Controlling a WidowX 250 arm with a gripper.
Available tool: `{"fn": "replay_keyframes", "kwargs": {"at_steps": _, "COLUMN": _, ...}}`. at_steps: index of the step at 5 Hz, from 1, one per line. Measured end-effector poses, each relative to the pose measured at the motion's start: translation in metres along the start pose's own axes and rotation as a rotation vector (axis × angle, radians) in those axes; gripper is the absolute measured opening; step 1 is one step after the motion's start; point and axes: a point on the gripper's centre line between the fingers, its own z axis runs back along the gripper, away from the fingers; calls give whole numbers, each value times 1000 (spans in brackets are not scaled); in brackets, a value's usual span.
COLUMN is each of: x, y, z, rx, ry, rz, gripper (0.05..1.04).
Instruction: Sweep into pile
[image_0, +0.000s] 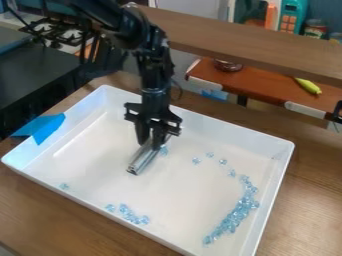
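I have the end effector (152, 136) above the inner floor of the white tray (73, 204), a little toward its far edge from the middle, arm entering from the top of the camera view. Fingers stand closed on a silvery bar (143, 159), clamped at its upper end; the bar slants down toward the tray's near edge, its lower end at or just above the floor. I cannot tell whether it touches. Material: small clear-blue pieces, distributed unevenly. The largest group, a curved band (234, 217), runs alongside the tray's right edge and tapers toward the near edge, many pieces touching or overlapping. From its far end, a few loose pieces (223, 161) arc back toward the middle of the tray, apart from one another. One blue piece (164, 150) sits just beside the bar, on its right. A short cluster (133, 216) lies by the near edge, left of the band and well apart from it; a lone piece (64, 186) is near the tray's left corner. I note blue tape (41, 128) over the tray's left edge. The tray rests on a wooden bench (314, 175); behind it are a raised wooden board (234, 42) and a yellow toy (308, 86) on a reddish-brown surface (260, 85).
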Motion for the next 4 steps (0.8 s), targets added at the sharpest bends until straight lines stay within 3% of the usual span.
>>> {"fn": "replay_keyframes", "kwargs": {"at_steps": 2, "x": 4, "y": -69, "z": 1, "rx": -45, "ry": 5, "rz": -118, "gripper": 338}}
{"fn": "replay_keyframes", "kwargs": {"at_steps": 4, "x": -7, "y": -99, "z": -2, "rx": -60, "ry": 5, "rz": -222, "gripper": 338}}
